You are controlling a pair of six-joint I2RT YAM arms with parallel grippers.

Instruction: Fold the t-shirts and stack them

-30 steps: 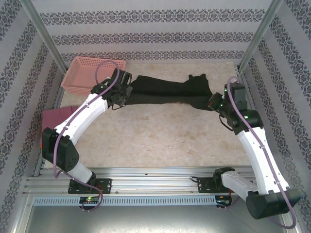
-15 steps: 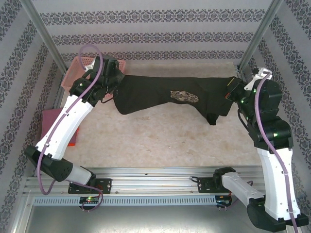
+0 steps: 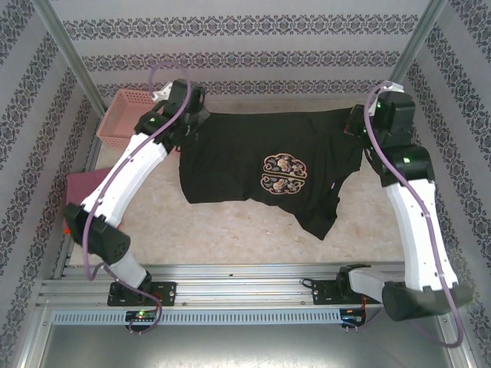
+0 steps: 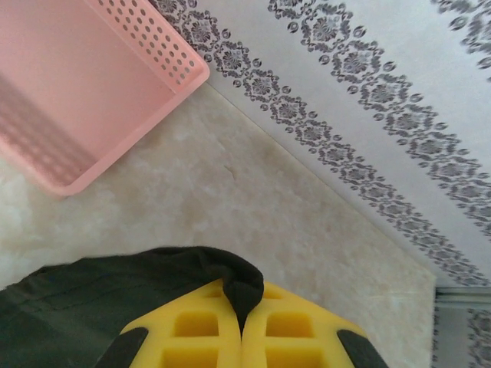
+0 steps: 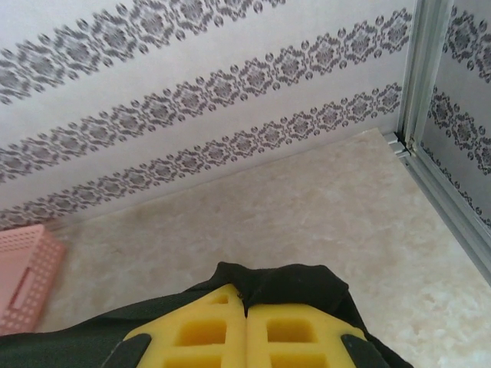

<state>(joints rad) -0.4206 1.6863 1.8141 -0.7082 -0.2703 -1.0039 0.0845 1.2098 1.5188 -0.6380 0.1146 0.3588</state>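
The black t-shirt (image 3: 265, 165) hangs spread between my two grippers near the back of the table, its round tan emblem (image 3: 284, 174) facing up and its lower hem drooping to the front right. My left gripper (image 3: 186, 116) is shut on the shirt's left top corner; black cloth (image 4: 153, 284) is pinched between the yellow pads (image 4: 192, 330). My right gripper (image 3: 357, 121) is shut on the right top corner, with cloth (image 5: 307, 280) bunched over its yellow pads (image 5: 288, 330). A folded dusty-pink shirt (image 3: 80, 188) lies at the table's left edge, part hidden by my left arm.
A pink lattice basket (image 3: 126, 115) stands in the back left corner, also seen as the basket (image 4: 84, 92) just beyond my left gripper. Patterned walls (image 3: 245, 54) and metal posts (image 3: 410, 54) close in the back and sides. The beige tabletop (image 3: 245, 230) lies bare in front of the shirt.
Both grippers have lifted and carried the black shirt toward the back, spreading it from a bunched strip into a wide hanging sheet with the emblem showing.
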